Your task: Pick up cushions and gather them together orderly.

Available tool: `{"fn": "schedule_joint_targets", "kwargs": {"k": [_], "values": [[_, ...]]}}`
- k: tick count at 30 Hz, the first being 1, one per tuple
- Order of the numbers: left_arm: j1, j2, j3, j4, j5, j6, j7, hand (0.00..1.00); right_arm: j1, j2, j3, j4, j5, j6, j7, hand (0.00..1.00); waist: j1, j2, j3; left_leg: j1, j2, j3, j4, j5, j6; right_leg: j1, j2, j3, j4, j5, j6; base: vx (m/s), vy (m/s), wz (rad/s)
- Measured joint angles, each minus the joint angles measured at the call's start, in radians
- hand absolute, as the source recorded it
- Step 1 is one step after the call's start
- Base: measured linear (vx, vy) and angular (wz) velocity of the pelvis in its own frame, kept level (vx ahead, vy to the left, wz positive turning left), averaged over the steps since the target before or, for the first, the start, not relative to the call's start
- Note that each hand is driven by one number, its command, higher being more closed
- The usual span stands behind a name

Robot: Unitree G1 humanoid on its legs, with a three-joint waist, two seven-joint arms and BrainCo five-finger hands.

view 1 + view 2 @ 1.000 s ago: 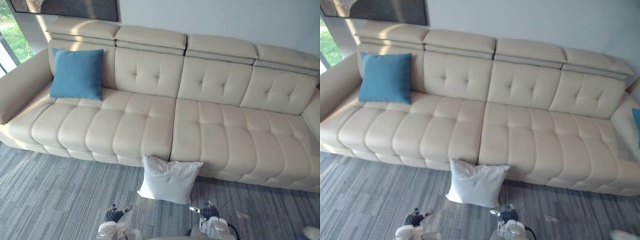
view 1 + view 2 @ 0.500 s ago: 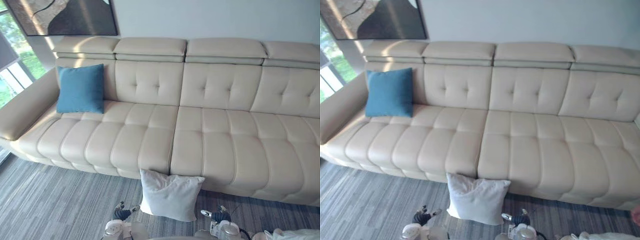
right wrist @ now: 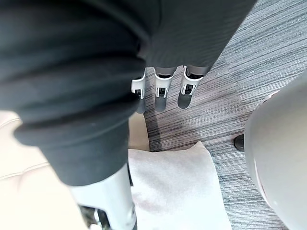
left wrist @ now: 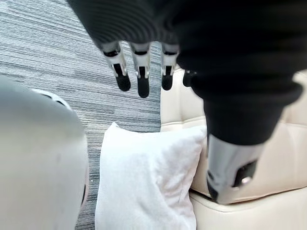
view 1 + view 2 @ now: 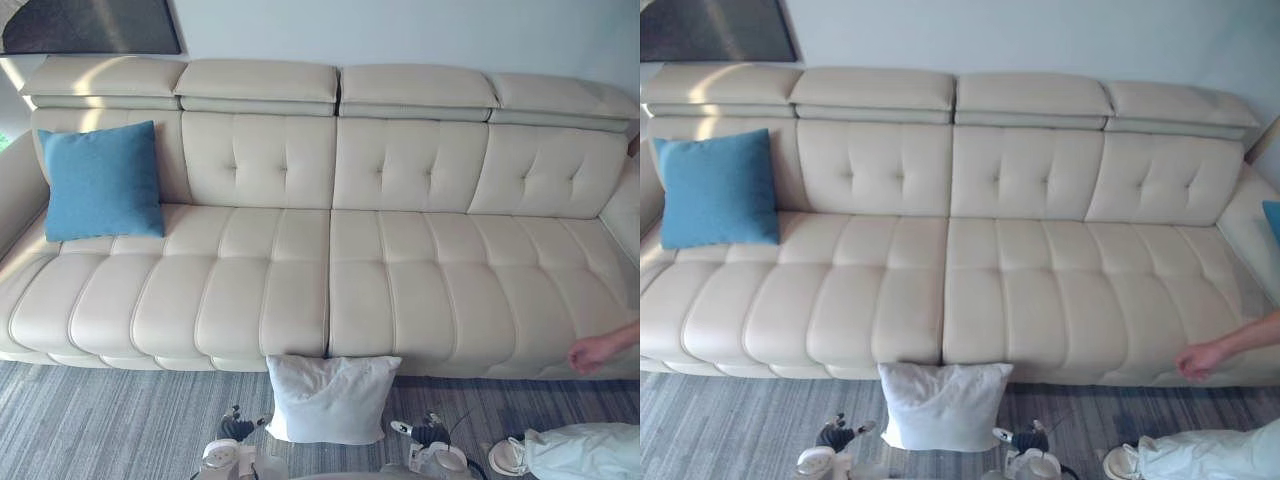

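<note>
White cushion [image 5: 330, 398] sits on the grey carpet [image 5: 100, 430], leaning against the front of the cream sofa [image 5: 400, 290], between the two hands. Left hand [image 4: 142, 76]: fingers straight and loose, holding nothing. Right hand [image 3: 163, 93]: the same, empty. Blue cushion [image 5: 100, 180] stands up at the sofa's left end (a person's hand [image 5: 592, 352] shows by the seat's right end)
</note>
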Motion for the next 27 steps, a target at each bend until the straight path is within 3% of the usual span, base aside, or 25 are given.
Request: {"fn": "schedule_joint_targets", "kwargs": {"k": [2, 3, 7, 13, 18, 27], "values": [[-0.044, 0.001, -0.001, -0.016, -0.033, 0.001, 0.020, 0.00, -0.034, -0.019, -0.001, -0.002, 0.036, -0.004, -0.021, 0.00, -0.004, 0.003, 0.051, -0.109, 0.004, -0.031, 0.082, -0.007, 0.010, -0.105, -0.008, -0.001, 0.084, -0.017, -0.006, -0.15, -0.061, 0.21], [-0.085, 0.003, 0.000, -0.027, -0.061, 0.000, 0.040, 0.00, -0.069, -0.038, -0.007, -0.003, 0.063, -0.004, -0.039, 0.00, -0.003, 0.010, 0.111, -0.191, 0.010, -0.050, 0.153, -0.016, 0.019, -0.170, -0.012, -0.002, 0.139, -0.033, -0.002, -0.18, -0.057, 0.16], [-0.189, 0.020, 0.007, -0.063, -0.110, -0.001, 0.078, 0.00, -0.155, -0.074, -0.024, -0.045, 0.112, -0.011, -0.083, 0.00, -0.003, 0.004, 0.212, -0.423, 0.034, -0.090, 0.346, -0.073, 0.017, -0.388, -0.015, 0.003, 0.322, -0.094, -0.017, -0.27, -0.041, 0.09], [-0.377, 0.022, 0.052, -0.110, -0.189, -0.002, 0.125, 0.00, -0.348, -0.086, -0.050, -0.082, 0.170, -0.022, -0.146, 0.00, -0.008, -0.007, 0.311, -0.692, 0.037, -0.124, 0.492, -0.073, 0.029, -0.652, -0.029, 0.018, 0.476, -0.100, -0.027, -0.18, -0.008, 0.05], [-0.512, 0.023, 0.088, -0.134, -0.236, -0.020, 0.151, 0.00, -0.515, -0.080, -0.046, -0.095, 0.196, -0.023, -0.177, 0.00, -0.008, -0.011, 0.338, -0.876, 0.038, -0.135, 0.573, -0.063, 0.031, -0.837, -0.038, 0.024, 0.568, -0.104, -0.038, -0.09, -0.022, 0.03], [-0.608, 0.006, 0.039, -0.178, -0.253, -0.039, 0.168, 0.00, -0.594, -0.077, -0.021, -0.159, 0.198, -0.042, -0.195, 0.00, -0.014, -0.011, 0.353, -0.930, 0.032, -0.144, 0.568, -0.041, 0.032, -0.890, -0.047, 0.014, 0.580, -0.102, -0.041, -0.02, -0.043, 0.05]]}}
